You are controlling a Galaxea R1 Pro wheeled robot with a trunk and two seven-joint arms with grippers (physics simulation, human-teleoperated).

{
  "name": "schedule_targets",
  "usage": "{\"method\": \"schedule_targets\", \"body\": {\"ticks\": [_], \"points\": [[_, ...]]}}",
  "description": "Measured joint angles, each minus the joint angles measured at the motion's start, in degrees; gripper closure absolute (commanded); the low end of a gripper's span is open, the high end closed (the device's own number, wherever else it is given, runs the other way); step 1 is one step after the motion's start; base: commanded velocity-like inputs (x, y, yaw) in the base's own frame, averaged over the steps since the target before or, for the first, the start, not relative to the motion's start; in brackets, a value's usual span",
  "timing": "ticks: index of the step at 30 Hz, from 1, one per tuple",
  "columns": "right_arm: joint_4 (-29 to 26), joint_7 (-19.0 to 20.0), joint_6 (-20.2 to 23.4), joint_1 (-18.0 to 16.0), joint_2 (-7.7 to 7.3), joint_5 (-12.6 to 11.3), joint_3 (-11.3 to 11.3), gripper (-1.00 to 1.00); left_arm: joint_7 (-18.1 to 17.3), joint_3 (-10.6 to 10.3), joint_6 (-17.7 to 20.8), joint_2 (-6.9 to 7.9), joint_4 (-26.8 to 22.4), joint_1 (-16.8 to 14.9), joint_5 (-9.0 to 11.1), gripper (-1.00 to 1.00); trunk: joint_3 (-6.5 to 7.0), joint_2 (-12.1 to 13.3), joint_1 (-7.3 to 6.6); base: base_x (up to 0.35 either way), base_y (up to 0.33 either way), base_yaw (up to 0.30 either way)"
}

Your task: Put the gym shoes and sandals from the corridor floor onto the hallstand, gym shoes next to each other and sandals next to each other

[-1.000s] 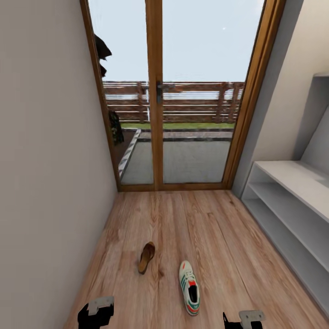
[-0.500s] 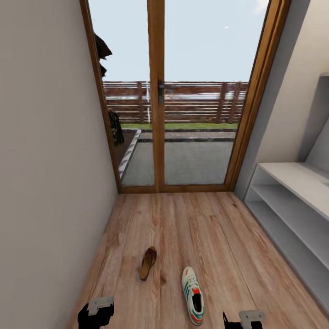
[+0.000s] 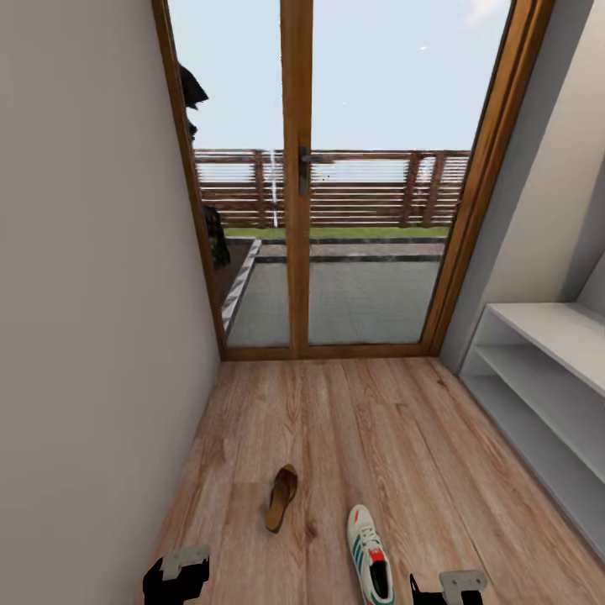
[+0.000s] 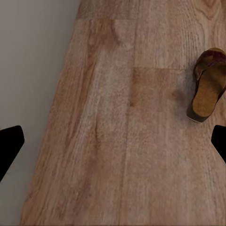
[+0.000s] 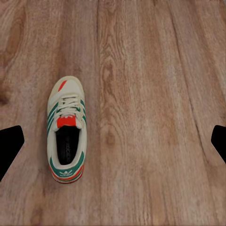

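Your left gripper [image 4: 113, 141] and right gripper [image 5: 113, 141] both sit spread wide, empty. Gym shoe [image 3: 371, 565] on the corridor floor [image 3: 378, 437] at 6 o'clock, sandal [image 3: 281, 497] near it at 10; hallstand [image 3: 546, 370] at 3.

Cam moved fwd/panned: sandal [image 3: 281, 497] + gym shoe [image 3: 371, 565] slid toward lower right of frame, hallstand [image 3: 538, 378] now further right.

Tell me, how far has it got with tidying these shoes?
Nothing looks done: the rack shows bare shelves. Nothing is in hand; the left gripper and right gripper are open, above the floor. One sandal and one sneaker lie there, unlifted.
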Motion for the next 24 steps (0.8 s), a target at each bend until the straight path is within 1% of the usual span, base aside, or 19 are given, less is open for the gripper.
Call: {"method": "schedule_targets", "body": {"ticks": [3, 6, 20, 24], "points": [[0.0, 0.0, 0.0, 0.0, 0.0, 0.0, 0.0, -1.0, 0.0, 0.0, 0.0, 0.0, 0.0, 0.0, 0.0, -1.0, 0.0, 0.0, 0.0, 0.023, 0.017, -0.074], [0.0, 0.0, 0.0, 0.0, 0.0, 0.0, 0.0, -1.0, 0.0, 0.0, 0.0, 0.0, 0.0, 0.0, 0.0, -1.0, 0.0, 0.0, 0.0, 0.012, 0.009, -0.17], [0.0, 0.0, 0.0, 0.0, -0.01, -0.1, 0.0, -1.0, 0.0, 0.0, 0.0, -0.01, 0.0, 0.0, 0.0, -1.0, 0.0, 0.0, 0.01, 0.003, 0.002, -0.266], [0.0, 0.0, 0.0, 0.0, 0.0, -0.1, 0.0, -1.0, 0.0, 0.0, 0.0, 0.0, 0.0, 0.0, 0.0, -1.0, 0.0, 0.0, 0.01, 0.0, 0.0, -0.182]]}}
